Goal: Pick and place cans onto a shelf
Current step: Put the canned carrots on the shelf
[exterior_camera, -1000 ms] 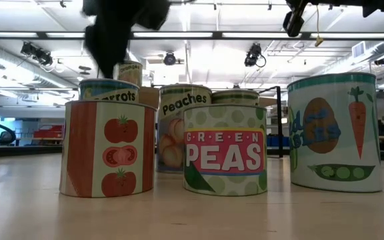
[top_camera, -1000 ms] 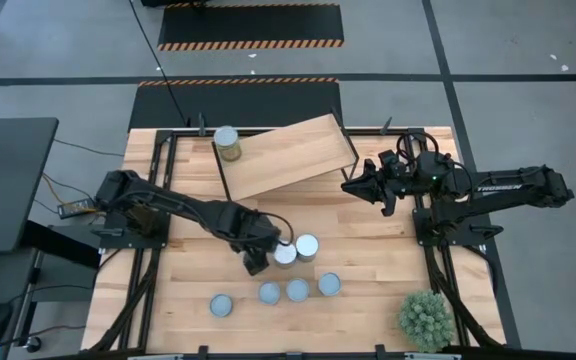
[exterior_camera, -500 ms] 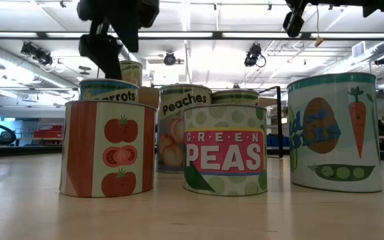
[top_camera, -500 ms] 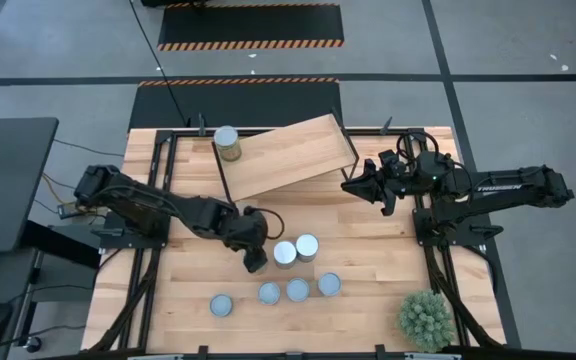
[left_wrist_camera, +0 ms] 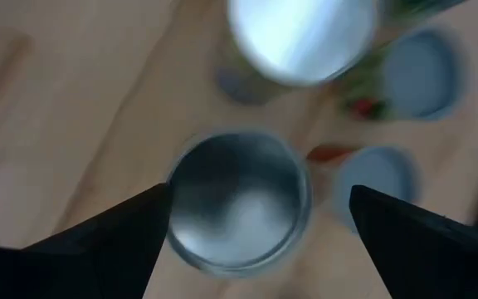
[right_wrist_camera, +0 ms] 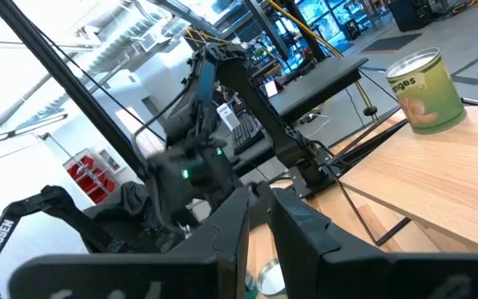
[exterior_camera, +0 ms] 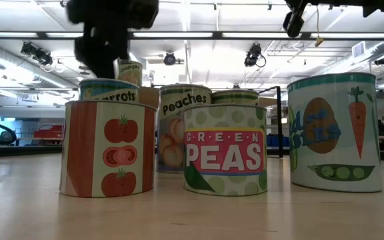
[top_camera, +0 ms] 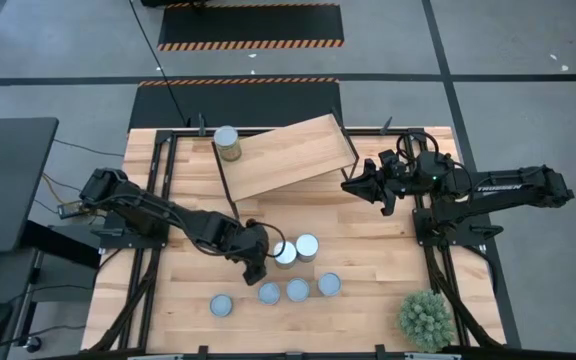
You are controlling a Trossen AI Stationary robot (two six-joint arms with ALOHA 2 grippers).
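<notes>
your left end effector (top_camera: 259, 262) had swung back in over the half second before this moment, from a spot pulled slightly clear of the cans to one just beside the silvery-topped can (top_camera: 285, 253) in the middle of the worktop (top_camera: 368, 250). its fingers (left_wrist_camera: 106, 241) stood wide apart in the left wrist view, with that can's round top (left_wrist_camera: 239, 199) centred between them and nothing gripped. that read to me as a re-aimed approach, so the pick was lined up but not yet made.

you had one can (top_camera: 227, 143) on the shelf (top_camera: 288, 155), at its far left corner. a second can (top_camera: 307, 246) touched the targeted one, and four more (top_camera: 298, 290) sat in a row nearer the front edge, so most of the job was left. closing on the target risked nudging its neighbour.

your right end effector (top_camera: 348, 184) hung by the shelf's right end, its fingers (right_wrist_camera: 231, 224) nearly together and holding nothing, waiting.
</notes>
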